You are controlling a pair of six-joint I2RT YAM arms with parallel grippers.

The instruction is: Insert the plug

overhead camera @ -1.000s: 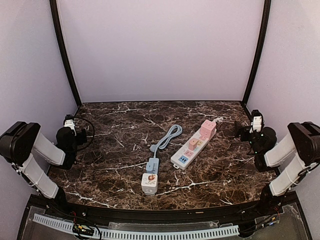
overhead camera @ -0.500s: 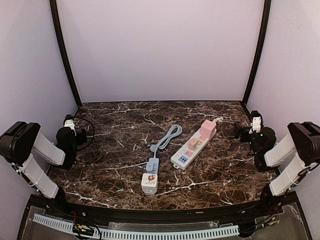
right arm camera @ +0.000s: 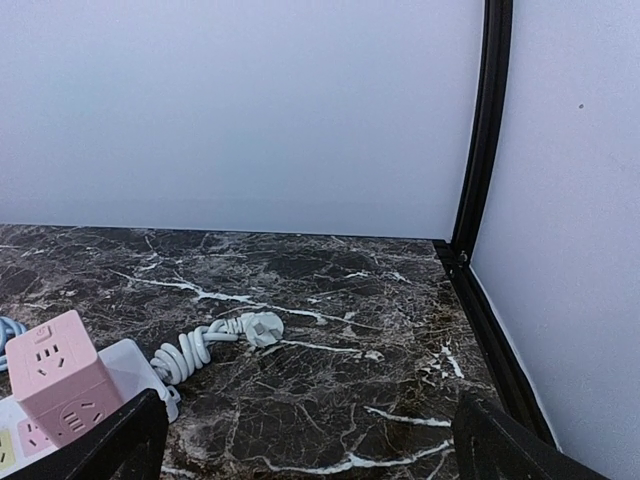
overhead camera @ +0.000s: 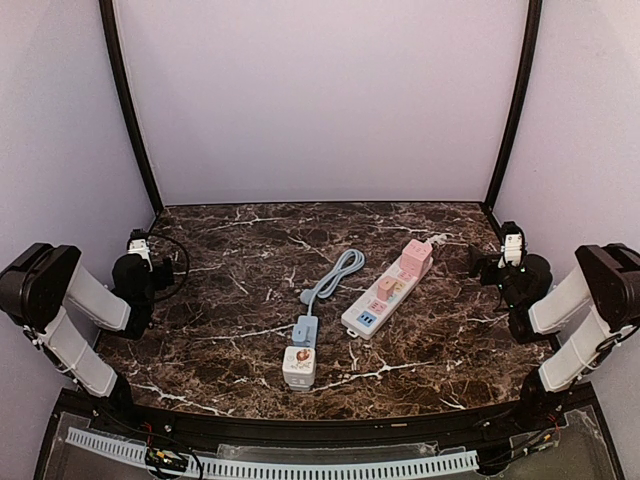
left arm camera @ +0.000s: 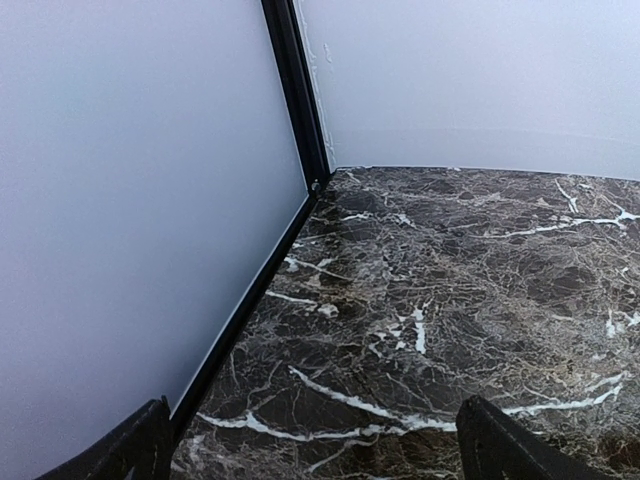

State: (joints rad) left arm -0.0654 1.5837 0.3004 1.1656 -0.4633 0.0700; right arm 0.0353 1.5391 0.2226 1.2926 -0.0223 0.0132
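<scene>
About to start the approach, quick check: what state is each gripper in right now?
Left gripper: open, fingers wide apart, holding nothing.
Right gripper: open, fingers wide apart, holding nothing.

A lab test booth — blank white walls (overhead camera: 320, 100), marble-print tabletop (overhead camera: 430, 350).

I can't read any words or numbers anywhere: the white cube (overhead camera: 299, 367) near the front edge of the table (overhead camera: 220, 300) has a small round picture, and the power strip (overhead camera: 385, 296) has colored patches, too tiny to read.
</scene>
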